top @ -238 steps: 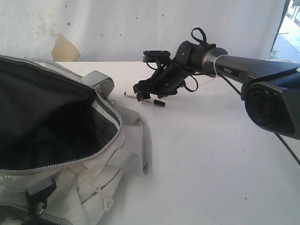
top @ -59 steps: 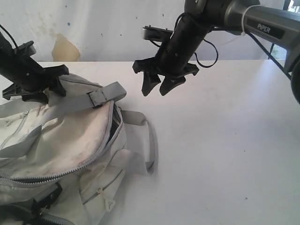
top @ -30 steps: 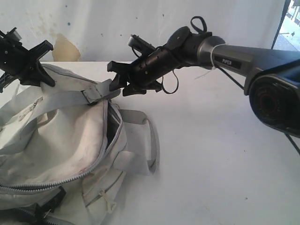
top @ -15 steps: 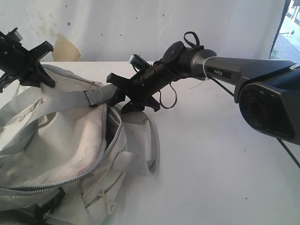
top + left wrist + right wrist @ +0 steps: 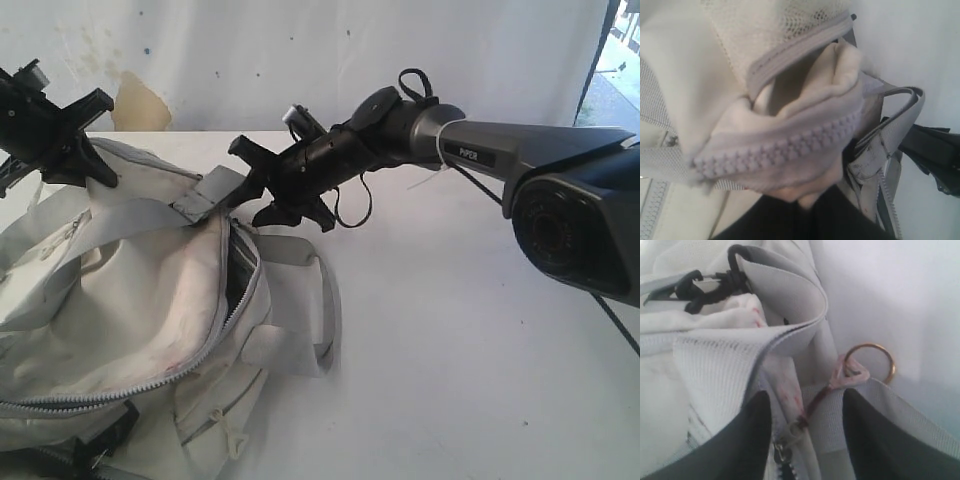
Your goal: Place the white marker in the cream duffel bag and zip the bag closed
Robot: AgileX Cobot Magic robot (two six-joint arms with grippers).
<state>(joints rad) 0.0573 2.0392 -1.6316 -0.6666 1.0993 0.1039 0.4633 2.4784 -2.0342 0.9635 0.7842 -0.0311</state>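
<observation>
Left gripper [image 5: 75, 160], raised, had jaws clamped on the cream duffel bag [image 5: 130, 290]; right gripper [image 5: 806, 396] reached across, jaws apart astride the zipper pull [image 5: 847, 374].

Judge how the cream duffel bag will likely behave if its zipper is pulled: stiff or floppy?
Probably floppy: the cream duffel bag sags and creases where the left gripper bunches its fabric. Its zipper curves with the cloth, so pulling may drag the bag unless it's held taut.

The cream duffel bag [image 5: 130, 300] slumps at the worktop's [image 5: 450, 350] near left, its grey zipper [image 5: 200, 345] gaping at the far right end.
</observation>
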